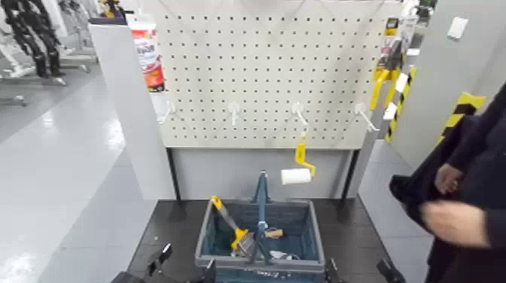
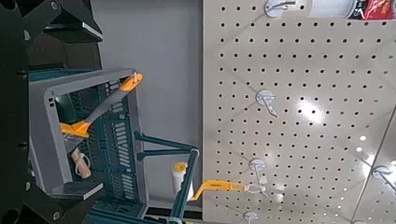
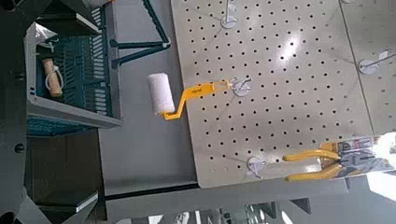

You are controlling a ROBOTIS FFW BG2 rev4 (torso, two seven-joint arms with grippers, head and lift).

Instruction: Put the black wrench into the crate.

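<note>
The crate (image 1: 260,263) stands on the dark floor mat below the pegboard, its upright blue bar handle (image 1: 261,197) across the middle. It also shows in the left wrist view (image 2: 37,131) and the right wrist view (image 3: 70,107). Inside lie a yellow-handled tool (image 1: 227,219) and a wooden-handled piece (image 3: 51,77). I cannot make out the black wrench in any view. My left gripper (image 1: 184,265) and right gripper (image 1: 360,271) sit low at the near side of the crate, one to each side, both open and empty.
A yellow-handled paint roller (image 1: 297,169) hangs on the pegboard (image 1: 263,75) above the crate. Yellow-handled pliers (image 1: 384,79) hang at its right edge. A red and white can (image 1: 149,56) is at its left. A person's hand (image 1: 452,222) and dark sleeve are at the right.
</note>
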